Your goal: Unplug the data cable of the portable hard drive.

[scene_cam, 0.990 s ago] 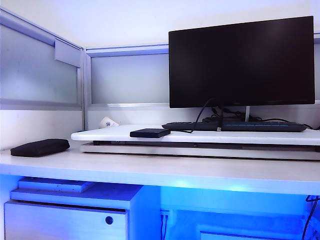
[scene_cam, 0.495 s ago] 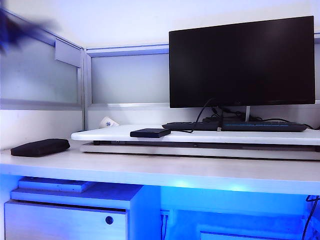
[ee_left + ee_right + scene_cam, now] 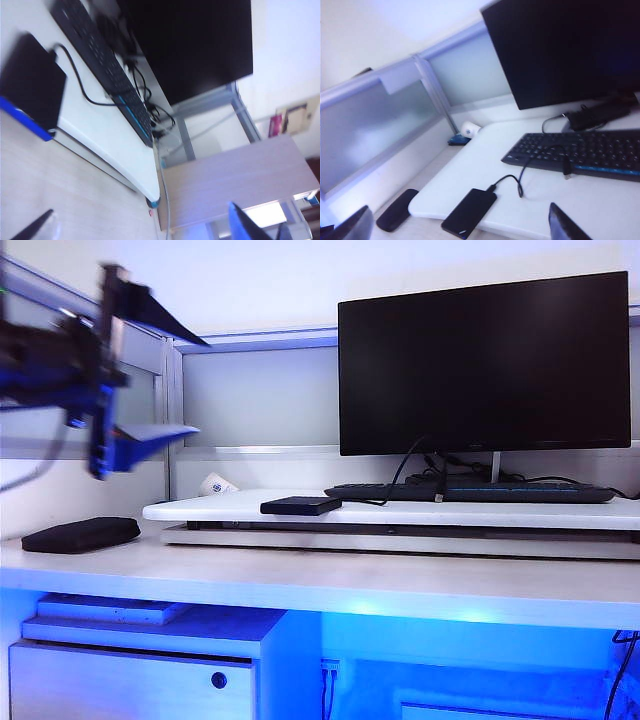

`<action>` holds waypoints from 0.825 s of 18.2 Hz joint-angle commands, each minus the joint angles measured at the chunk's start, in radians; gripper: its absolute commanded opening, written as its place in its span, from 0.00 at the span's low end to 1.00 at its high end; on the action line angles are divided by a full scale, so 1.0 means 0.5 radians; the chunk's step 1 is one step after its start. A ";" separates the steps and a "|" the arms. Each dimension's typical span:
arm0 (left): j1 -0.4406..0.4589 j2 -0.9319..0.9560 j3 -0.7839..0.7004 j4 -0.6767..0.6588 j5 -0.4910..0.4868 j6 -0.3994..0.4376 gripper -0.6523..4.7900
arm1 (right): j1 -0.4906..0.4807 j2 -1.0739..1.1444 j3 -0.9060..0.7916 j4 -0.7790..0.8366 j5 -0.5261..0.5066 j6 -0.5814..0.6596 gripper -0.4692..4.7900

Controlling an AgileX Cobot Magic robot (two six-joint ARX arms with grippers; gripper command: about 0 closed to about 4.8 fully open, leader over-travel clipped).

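- Since the earlier frames the left arm had swung into the exterior view at its left edge, where the left gripper [image 3: 150, 375] hung high above the desk with its fingers spread wide and nothing between them.
- Its own wrist view showed the left gripper [image 3: 145, 227] the same way — two fingertips far apart, holding nothing.
- At the same moment the right gripper [image 3: 455, 227] was out of the exterior view; its wrist view showed its jaws spread wide and empty, above the raised white platform [image 3: 485, 150].
- On that platform lay the portable hard drive [image 3: 300, 506], flat near the front left corner, well apart from both grippers.
- Plugged into the drive's end, the data cable [image 3: 520, 180] curled across the platform towards the keyboard [image 3: 470, 493].
- Behind the keyboard stood the monitor [image 3: 485, 365].
- Lower down — on the desk at the left — rested a black cushion [image 3: 80, 534].
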State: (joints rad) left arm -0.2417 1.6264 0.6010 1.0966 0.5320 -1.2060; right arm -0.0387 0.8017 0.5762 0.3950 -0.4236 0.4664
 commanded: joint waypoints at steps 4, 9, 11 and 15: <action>-0.049 0.306 0.356 0.019 0.014 0.002 1.00 | 0.222 0.336 0.091 0.230 0.021 -0.080 0.97; -0.066 0.597 0.526 -0.015 0.022 -0.006 1.00 | 0.327 0.675 0.359 0.220 0.079 -0.242 0.97; -0.066 0.684 0.567 -0.018 0.024 -0.013 1.00 | 0.327 0.808 0.467 0.219 0.080 -0.256 0.97; -0.066 0.784 0.577 -0.013 0.018 -0.012 1.00 | 0.333 1.007 0.589 0.221 0.079 -0.255 0.97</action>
State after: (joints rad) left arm -0.2733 2.0125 0.8825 1.0760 0.5385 -1.2095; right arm 0.1234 1.2957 0.8612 0.4908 -0.3851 0.3428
